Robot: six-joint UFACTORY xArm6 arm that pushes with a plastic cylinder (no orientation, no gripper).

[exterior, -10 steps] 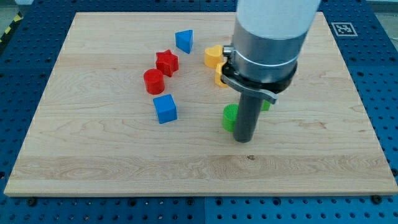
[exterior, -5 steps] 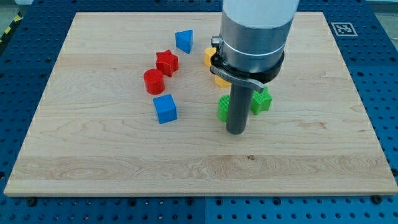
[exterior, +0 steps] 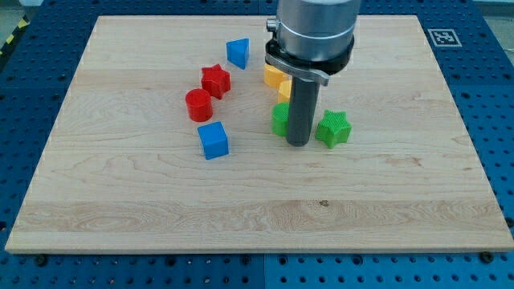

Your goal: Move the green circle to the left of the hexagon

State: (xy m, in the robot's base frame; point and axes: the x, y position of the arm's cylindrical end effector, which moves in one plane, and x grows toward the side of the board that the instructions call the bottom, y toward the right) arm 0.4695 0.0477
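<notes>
The green circle (exterior: 279, 120) sits just below the yellow hexagon (exterior: 275, 78), touching my tip (exterior: 299, 143) on its left side. No pincer here — only a rod, holding nothing. The circle looks light, hard and slidey — push its right edge.

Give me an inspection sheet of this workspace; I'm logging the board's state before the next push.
Surface: wooden board on a blue perforated table.
Job's things: green circle at the view's left of my tip, touching or nearly so; yellow blocks just above it, partly hidden by the rod, hexagon shape not clear.
Clutter: green star, red star, red cylinder, blue cube, blue block.
End effector: none; a rod only.
Cables: nothing seen.
Surroundings: marker tag at the view's top right.
</notes>
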